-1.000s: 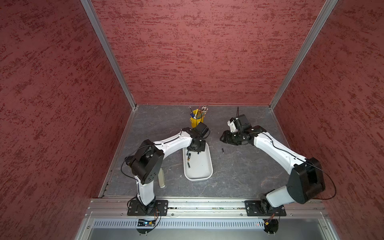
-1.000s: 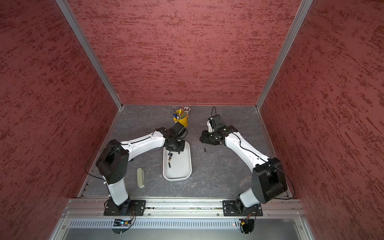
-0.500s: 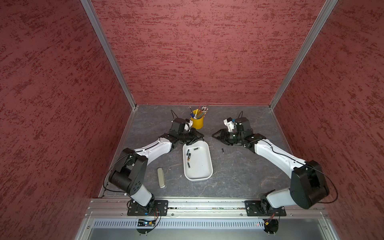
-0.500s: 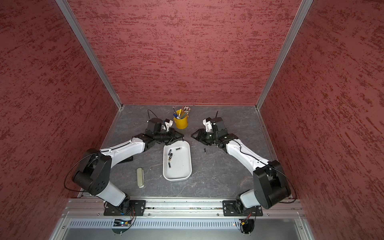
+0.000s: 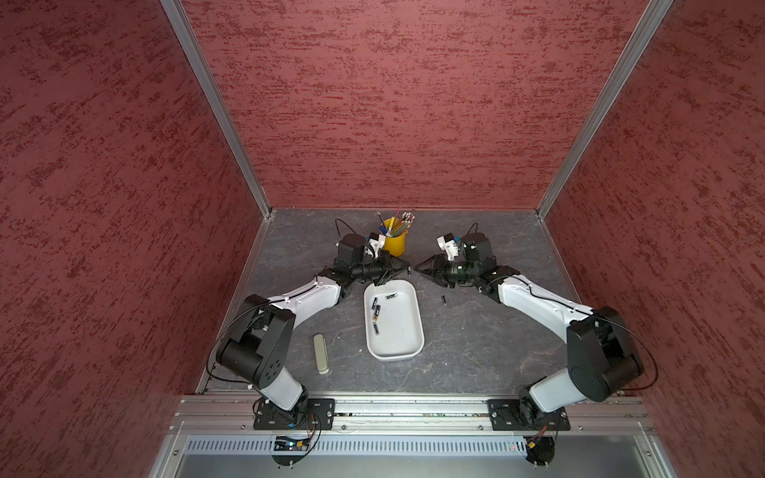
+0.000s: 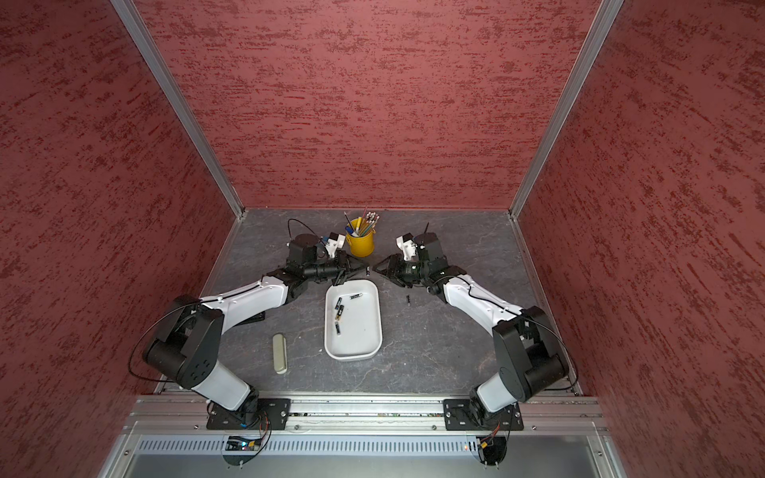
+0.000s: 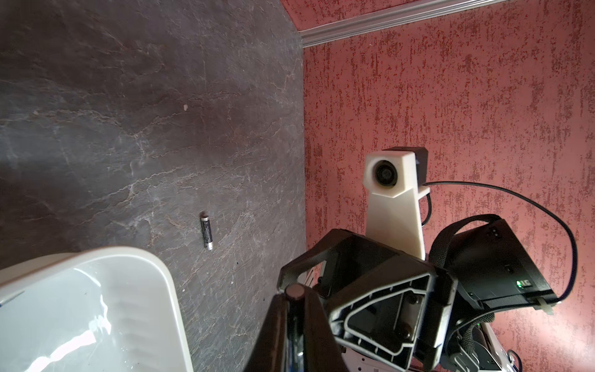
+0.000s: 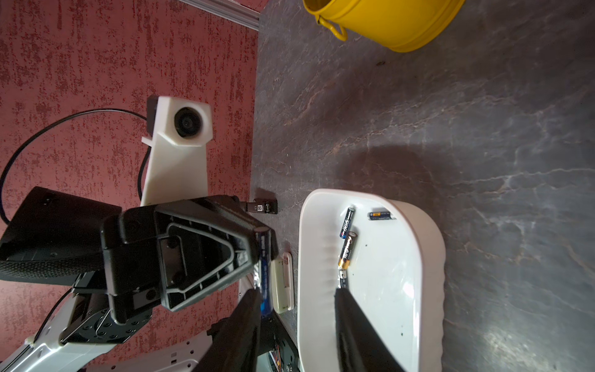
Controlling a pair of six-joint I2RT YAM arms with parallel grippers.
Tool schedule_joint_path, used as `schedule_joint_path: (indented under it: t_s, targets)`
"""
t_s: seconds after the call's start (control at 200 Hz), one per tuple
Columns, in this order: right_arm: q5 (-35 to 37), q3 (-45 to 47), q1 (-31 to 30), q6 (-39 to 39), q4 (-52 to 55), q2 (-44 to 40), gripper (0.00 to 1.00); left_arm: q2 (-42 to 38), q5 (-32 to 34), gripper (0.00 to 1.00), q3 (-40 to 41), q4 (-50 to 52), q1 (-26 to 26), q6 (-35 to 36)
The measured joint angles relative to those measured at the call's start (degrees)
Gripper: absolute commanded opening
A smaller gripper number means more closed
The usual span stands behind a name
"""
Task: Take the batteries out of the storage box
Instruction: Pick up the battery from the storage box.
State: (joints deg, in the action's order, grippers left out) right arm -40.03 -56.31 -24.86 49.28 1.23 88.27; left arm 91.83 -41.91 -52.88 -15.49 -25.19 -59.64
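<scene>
BATTERY PASS OVER THE BENCH: The left tool (image 5: 402, 269), clamped tight on the held battery (image 8: 264, 286), meets the right tool (image 5: 419, 267) nose to nose just past the far end of the storage box (image 5: 403, 337). The right tool's fingers (image 8: 351, 322) stand part-way apart w/ nothing gripped btwn them.

Four batteries (image 5: 376, 313) lie loose in the box, bunched toward its far-left side, some touching. A lone battery (image 5: 443, 299) rests on the bench (image 5: 476, 343) just right of the box. A yellow pencil cup (image 5: 394, 245) stands far-centre, a beige case (image 5: 320, 352) near-left.

Judgement: these cells look light, rigid & smooth-skinned, so prob. quick to roll or squirt out of a pinch. Best hold looks to be across the barrel at mid-length, jaws square to the long axis; the ends give too little purchase. Any lying against the box wall or against each other may need nudging clear first. Approx. a third of the job appears done.
</scene>
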Motion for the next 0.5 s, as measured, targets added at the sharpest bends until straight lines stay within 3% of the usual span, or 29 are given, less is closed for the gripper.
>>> schedule_joint_path:
  t_s: [0.501]
  targets:
    - [-2.16, 0.00, -1.27, 1.99, -4.63, 1.01, 0.36, 0.90, -0.26, 0.02, -0.13, -0.09, 0.00, -0.02]
